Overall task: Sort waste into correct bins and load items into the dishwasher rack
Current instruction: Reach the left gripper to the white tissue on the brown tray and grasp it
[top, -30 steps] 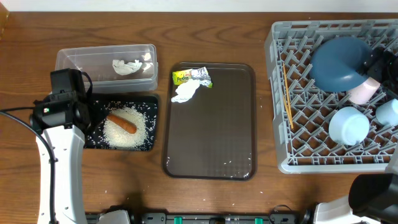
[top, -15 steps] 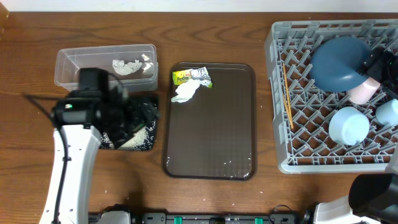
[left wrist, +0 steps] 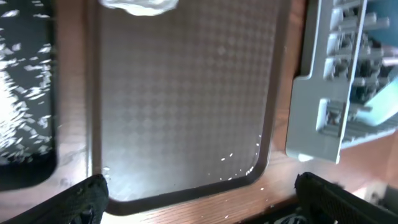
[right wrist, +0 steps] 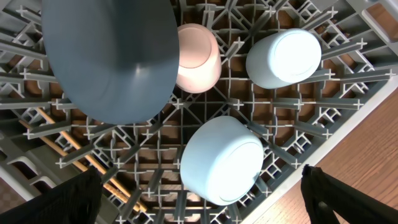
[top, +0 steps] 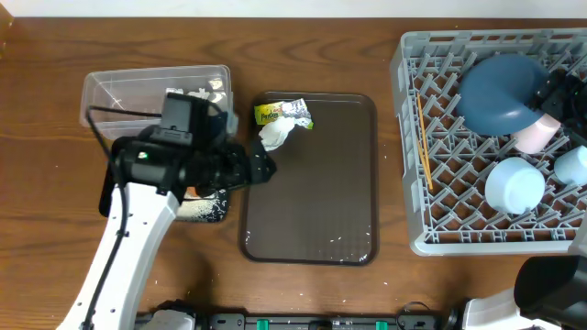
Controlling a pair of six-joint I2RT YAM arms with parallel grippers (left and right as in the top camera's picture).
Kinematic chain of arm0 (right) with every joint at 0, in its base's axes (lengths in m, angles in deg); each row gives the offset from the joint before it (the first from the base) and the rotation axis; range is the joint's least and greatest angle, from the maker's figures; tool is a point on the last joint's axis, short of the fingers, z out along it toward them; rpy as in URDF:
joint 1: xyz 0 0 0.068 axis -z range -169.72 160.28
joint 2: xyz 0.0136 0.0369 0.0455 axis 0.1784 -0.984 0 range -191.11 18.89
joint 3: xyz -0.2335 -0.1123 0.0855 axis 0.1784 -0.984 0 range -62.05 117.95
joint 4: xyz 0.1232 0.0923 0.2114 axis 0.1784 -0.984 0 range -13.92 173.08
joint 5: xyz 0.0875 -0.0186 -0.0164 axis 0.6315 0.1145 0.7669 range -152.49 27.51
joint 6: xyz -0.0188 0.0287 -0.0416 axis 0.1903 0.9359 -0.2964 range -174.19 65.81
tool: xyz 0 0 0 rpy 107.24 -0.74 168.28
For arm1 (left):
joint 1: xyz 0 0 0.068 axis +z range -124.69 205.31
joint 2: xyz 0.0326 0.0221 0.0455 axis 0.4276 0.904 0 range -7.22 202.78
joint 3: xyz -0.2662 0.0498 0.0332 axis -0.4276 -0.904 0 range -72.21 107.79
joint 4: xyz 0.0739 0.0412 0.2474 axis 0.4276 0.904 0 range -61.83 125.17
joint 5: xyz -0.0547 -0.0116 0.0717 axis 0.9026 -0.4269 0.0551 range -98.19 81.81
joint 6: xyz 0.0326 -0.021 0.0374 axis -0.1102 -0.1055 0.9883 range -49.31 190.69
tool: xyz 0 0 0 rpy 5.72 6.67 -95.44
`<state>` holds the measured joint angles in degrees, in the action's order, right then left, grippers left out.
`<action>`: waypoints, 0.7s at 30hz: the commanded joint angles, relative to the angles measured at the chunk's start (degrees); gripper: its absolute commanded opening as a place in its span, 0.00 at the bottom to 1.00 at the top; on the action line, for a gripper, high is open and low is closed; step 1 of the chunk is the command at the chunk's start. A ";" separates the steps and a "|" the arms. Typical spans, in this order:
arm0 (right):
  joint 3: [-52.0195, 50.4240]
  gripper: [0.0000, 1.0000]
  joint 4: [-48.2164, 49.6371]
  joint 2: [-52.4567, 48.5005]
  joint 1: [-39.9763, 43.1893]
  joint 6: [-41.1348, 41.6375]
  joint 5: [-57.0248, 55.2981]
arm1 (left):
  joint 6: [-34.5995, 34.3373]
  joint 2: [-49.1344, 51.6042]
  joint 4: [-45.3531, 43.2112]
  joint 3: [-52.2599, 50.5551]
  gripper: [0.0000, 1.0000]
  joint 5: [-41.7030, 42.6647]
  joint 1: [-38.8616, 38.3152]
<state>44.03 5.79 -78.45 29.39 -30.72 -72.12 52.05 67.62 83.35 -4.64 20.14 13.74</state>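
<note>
My left gripper (top: pixel 261 168) (left wrist: pixel 199 199) is open and empty, over the left edge of the brown serving tray (top: pixel 321 183), just below the crumpled tissue (top: pixel 275 136) and the yellow-green wrapper (top: pixel 269 114). My left arm hides most of the black tray (top: pixel 220 215); some rice (top: pixel 197 207) shows, the carrot stick is hidden. The clear tub (top: pixel 119 92) holds another tissue (top: pixel 197 92). The grey rack (top: pixel 413 137) holds the dark-blue bowl (top: pixel 500 92), pink cup (top: pixel 537 133), light-blue bowl (top: pixel 514 183), pale-blue cup (top: pixel 573 165) and chopsticks (top: pixel 424 142). My right gripper (right wrist: pixel 199 186) is open above the light-blue bowl (right wrist: pixel 221 158).
A few rice grains lie in the brown tray's front right corner (left wrist: pixel 239 165). In the left wrist view the black tray with rice (left wrist: pixel 18 93) is at left and the rack's corner (left wrist: pixel 329 106) at right. Bare wood table lies between tray and rack (top: pixel 390 183).
My left arm has swung right, from beside the black tray across it to the brown tray's left edge, and now covers the carrot stick and most rice. The right side has not changed.
</note>
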 commanded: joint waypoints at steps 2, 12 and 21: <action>-0.13 0.99 -0.11 -0.50 0.37 0.26 0.02 | 3.93 3.41 -0.48 2.29 0.98 -0.59 -3.32; -0.13 0.99 -0.11 -0.50 0.37 0.26 0.02 | 6.21 15.30 -5.57 9.79 0.98 -13.88 -7.89; -0.13 0.99 -0.11 -0.50 0.37 0.26 0.02 | 5.11 26.64 -19.78 9.79 0.98 -22.71 -12.35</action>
<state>44.03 5.79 -78.45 29.39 -30.72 -72.12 57.26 92.56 66.89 4.65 2.46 1.91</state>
